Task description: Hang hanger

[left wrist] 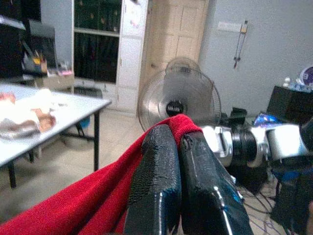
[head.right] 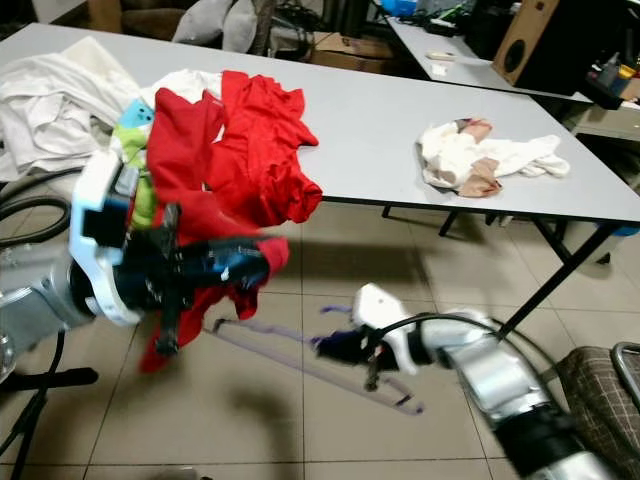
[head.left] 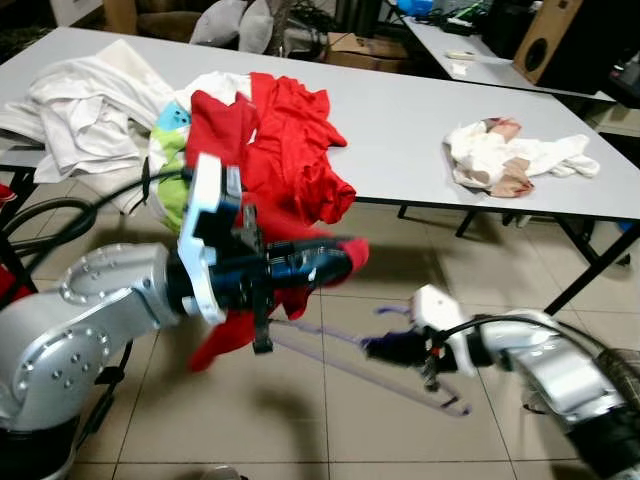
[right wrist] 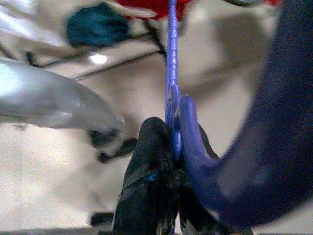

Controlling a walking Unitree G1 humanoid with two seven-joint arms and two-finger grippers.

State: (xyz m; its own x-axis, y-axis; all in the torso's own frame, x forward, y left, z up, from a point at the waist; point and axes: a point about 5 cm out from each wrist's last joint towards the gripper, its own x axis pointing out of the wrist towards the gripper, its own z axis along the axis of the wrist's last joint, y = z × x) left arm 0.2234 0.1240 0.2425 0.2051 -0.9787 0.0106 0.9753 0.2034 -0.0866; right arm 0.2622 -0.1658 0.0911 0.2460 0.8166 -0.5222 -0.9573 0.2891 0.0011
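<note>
A red garment [head.left: 290, 150] trails off the grey table [head.left: 420, 120] edge down to my left gripper [head.left: 345, 257], which is shut on a fold of it above the floor; the left wrist view has the red cloth [left wrist: 88, 200] pinched between the fingers [left wrist: 161, 166]. My right gripper [head.left: 385, 347] is shut on a purple hanger [head.left: 400, 385], held low over the tiles to the right of the left gripper. In the right wrist view the hanger's hook [right wrist: 205, 161] curves past the black fingers [right wrist: 151, 186] and its bar [right wrist: 171, 58] runs toward the red cloth.
A pile of white clothes [head.left: 90, 100] and a green and blue piece [head.left: 172, 170] lie on the table's left. A white and tan bundle [head.left: 515, 158] lies at its right. A standing fan [left wrist: 178, 105] and a door are ahead in the left wrist view. Black cables run at left.
</note>
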